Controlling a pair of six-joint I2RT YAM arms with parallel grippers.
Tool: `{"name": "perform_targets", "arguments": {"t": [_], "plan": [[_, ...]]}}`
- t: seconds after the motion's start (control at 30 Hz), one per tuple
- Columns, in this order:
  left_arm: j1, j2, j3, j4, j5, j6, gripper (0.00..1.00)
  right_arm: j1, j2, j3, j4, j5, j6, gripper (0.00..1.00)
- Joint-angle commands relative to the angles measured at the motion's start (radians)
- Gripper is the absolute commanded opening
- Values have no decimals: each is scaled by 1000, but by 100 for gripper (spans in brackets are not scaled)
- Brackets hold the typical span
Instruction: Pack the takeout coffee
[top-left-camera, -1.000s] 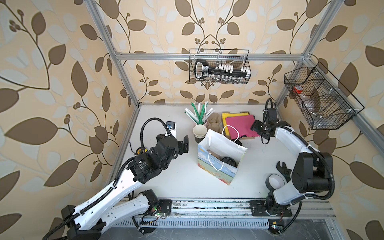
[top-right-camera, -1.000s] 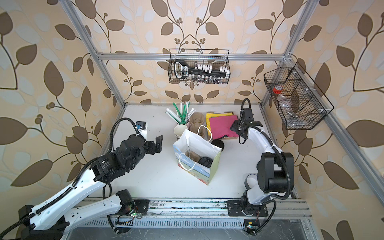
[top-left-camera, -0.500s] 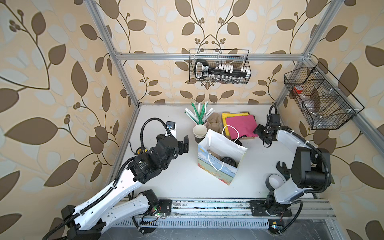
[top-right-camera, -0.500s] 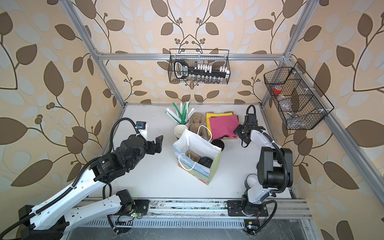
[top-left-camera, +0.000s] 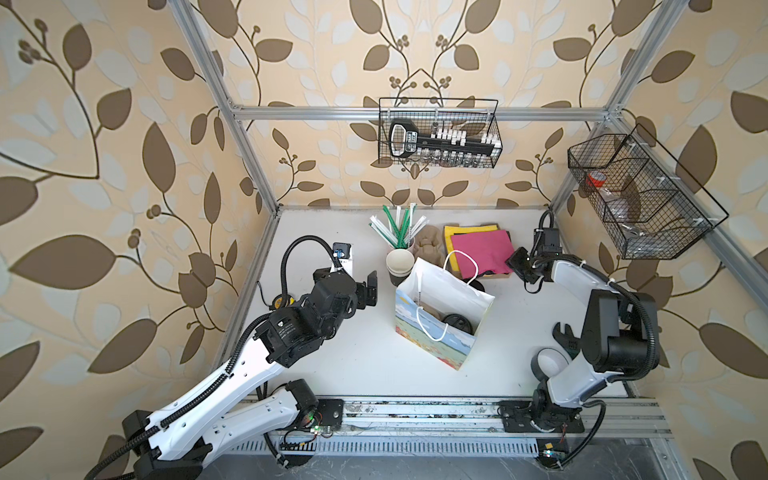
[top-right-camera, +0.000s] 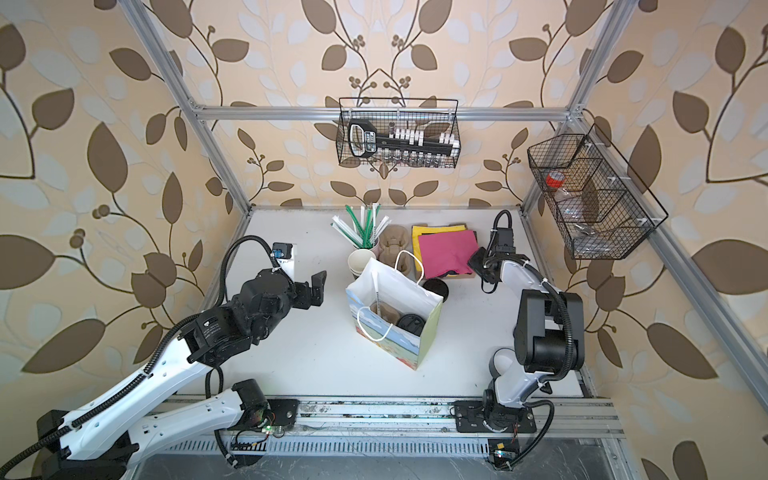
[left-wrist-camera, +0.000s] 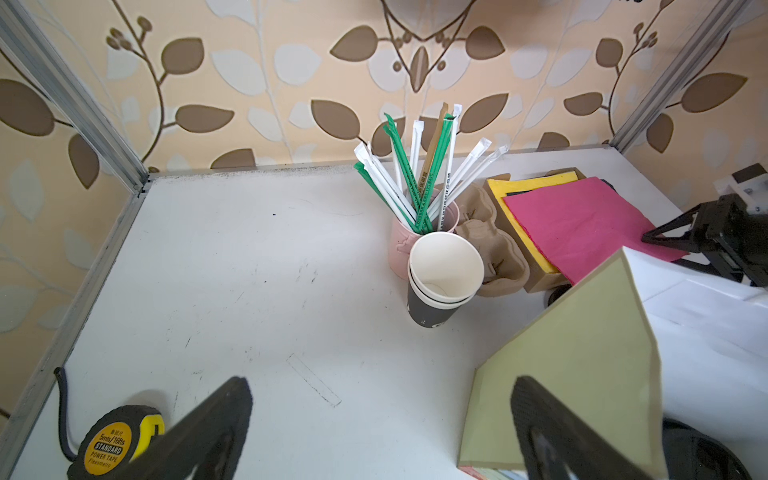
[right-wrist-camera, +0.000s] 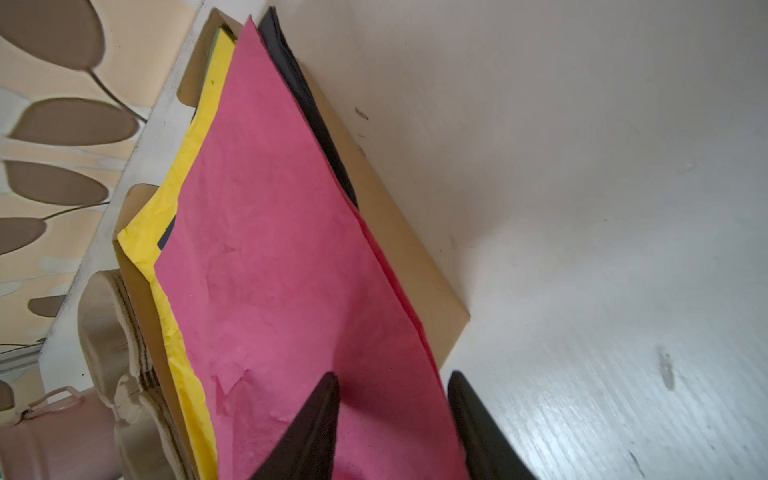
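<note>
The only writing I can read is on the yellow tape measure (left-wrist-camera: 106, 451) at the table's 9 o'clock edge: "5mts/16fts STANDARD POWER TAPE Flexometro". The straws (left-wrist-camera: 415, 174) at 12 o'clock carry print, and the black tool in the back wire basket (top-left-camera: 438, 133) has a label, but both are too small to read.

The coffee cup (top-left-camera: 457, 322) sits inside the paper bag (top-left-camera: 444, 286) at the middle of the table (top-left-camera: 353, 361). In both top views only its black lid shows, beside a brown cardboard carrier (top-right-camera: 384, 309). A loose black lid (top-right-camera: 435, 288) lies on the table just behind the bag, toward 1 o'clock.

My left gripper (left-wrist-camera: 380, 386) hangs at 9 o'clock from the bag, jaws spread wide and holding nothing. My right gripper (right-wrist-camera: 392, 376) is at 2 o'clock, jaws partly apart and straddling the edge of the pink paper sheet (right-wrist-camera: 270, 249). One finger is over the sheet and the other over bare table. A clear gap shows between them, so nothing is pinched.

Against a second ago, the right arm has shifted a little at the paper stack's edge. The left arm, the bag and the things on the table lie as they did.
</note>
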Motion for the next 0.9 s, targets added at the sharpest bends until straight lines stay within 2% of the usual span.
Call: {"name": "perform_targets", "arguments": {"t": [0.0,0.37,0.6,0.83,0.87], "plan": [[10,-5,32,-1,3,-6,99,-4,7,-8,17,-24,7,37],[10,0,31,-1,4,-6,99,-1,-35,-5,0,1,3,21],[11,3,34,-1,4,-6,99,38,-61,60,-66,73,-29,10],[11,-1,33,-1,5,-6,99,64,-69,101,-109,122,-49,6],[11,0,34,-1,5,-6,99,68,-68,106,-113,124,-53,3]]}}
